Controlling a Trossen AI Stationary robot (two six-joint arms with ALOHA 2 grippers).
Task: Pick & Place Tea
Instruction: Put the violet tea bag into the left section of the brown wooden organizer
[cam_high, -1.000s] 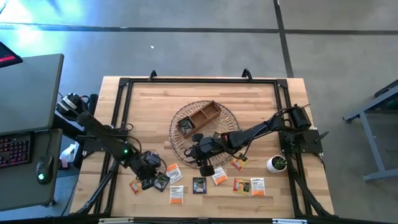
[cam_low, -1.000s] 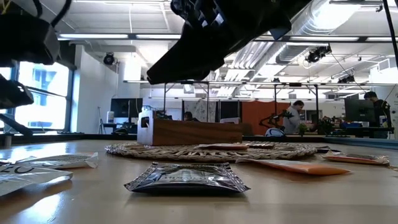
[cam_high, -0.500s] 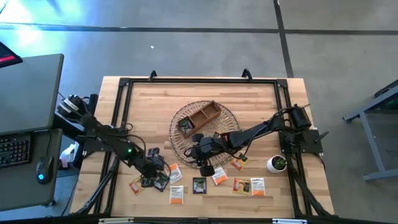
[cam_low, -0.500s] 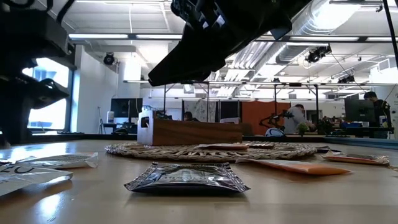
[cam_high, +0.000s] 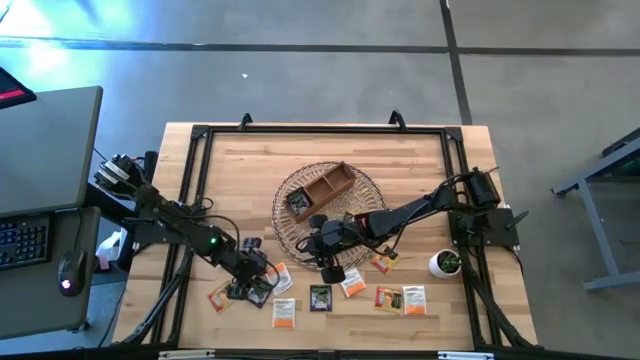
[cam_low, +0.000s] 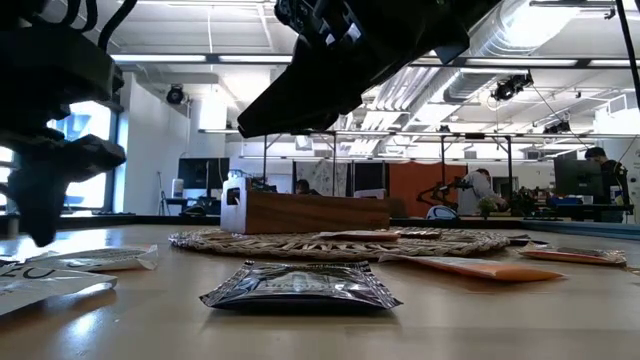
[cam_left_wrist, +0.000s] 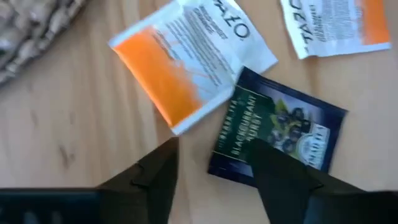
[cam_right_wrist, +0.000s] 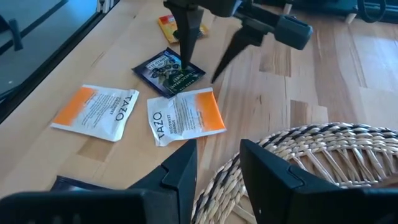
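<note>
left tool (cam_left_wrist: 211, 168) open, empty, over black sachet (cam_left_wrist: 277, 127) edge; right tool (cam_right_wrist: 217, 168) parted, empty.

You can read "TAZO" on the orange-and-white sachet (cam_left_wrist: 186, 59) and on its neighbour (cam_left_wrist: 336, 25) (partly cut off). The dark blue sachet (cam_left_wrist: 277, 127) reads "BLACKCURRANT"; the smaller print there is illegible.

Two arms (cam_high: 170, 215), one wicker basket (cam_high: 290, 235), one wooden tray (cam_high: 330, 185), one potted plant (cam_high: 445, 263), about ten tea sachets (cam_high: 320, 297).
</note>
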